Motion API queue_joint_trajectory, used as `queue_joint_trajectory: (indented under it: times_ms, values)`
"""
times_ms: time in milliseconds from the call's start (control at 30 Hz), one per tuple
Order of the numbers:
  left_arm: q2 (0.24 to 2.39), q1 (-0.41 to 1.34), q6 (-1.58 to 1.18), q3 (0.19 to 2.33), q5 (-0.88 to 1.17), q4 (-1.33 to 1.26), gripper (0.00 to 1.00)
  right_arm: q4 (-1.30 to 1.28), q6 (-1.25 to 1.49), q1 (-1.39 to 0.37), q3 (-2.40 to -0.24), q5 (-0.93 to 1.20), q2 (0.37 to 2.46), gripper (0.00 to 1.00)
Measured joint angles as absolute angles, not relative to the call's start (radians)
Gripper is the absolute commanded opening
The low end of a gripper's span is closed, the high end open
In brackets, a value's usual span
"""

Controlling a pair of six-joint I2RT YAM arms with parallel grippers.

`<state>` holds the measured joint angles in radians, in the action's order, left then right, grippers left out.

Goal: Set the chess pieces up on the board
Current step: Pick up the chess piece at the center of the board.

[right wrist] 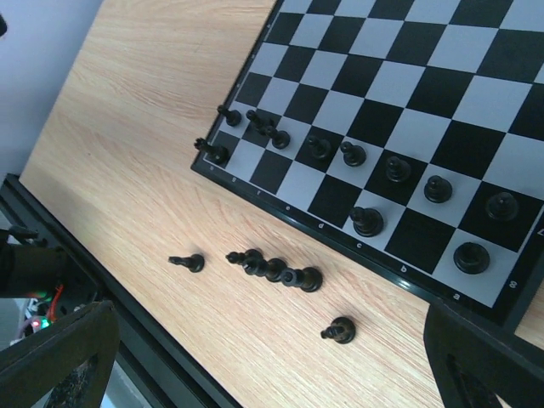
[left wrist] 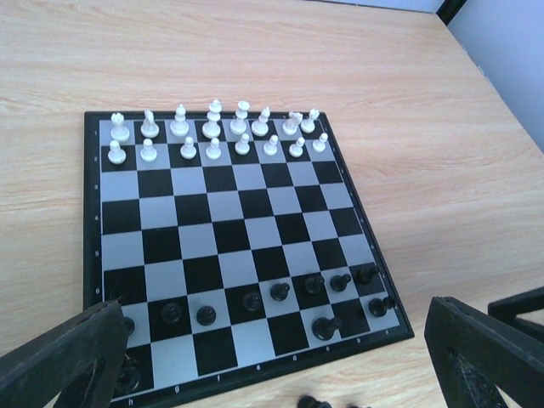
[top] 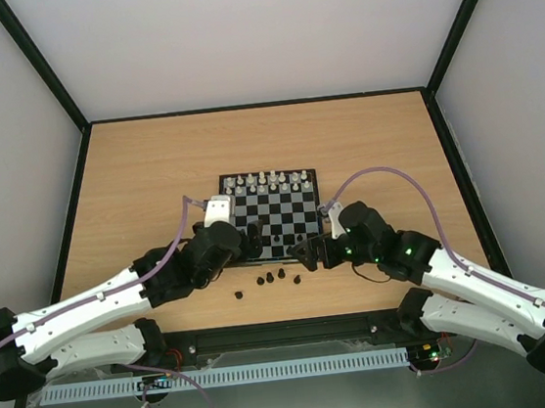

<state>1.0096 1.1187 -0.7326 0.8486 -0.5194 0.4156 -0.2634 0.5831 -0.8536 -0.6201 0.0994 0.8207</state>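
A: Chess pieces, black: pawn row filled along the near side of the board, three or so on the back row, about five more standing upright on the counter just off the near edge. Step in hand?

B: Back row, seemingly, between picks. Left jaws spread wide and empty at the board's near-left corner; right jaws also parted, grasping nothing, at the near-right.

A: Next?

B: Likely calls for a fine pinch on a standing piece, then an upright placement on a free back square.

A: Looks?

B: Tiny, glossy, far narrower than a square.

bright even light, faint shadows (mostly sharp)
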Motion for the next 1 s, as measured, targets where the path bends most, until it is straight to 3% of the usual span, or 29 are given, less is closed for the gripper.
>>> queue_joint_trajectory:
  times_ms: [1000]
  values:
    - [1.304,1.105,-0.688,0.919,-0.403,0.285,0.99,-0.142,0.608,-0.854,-0.442,0.203,0.701,0.99]
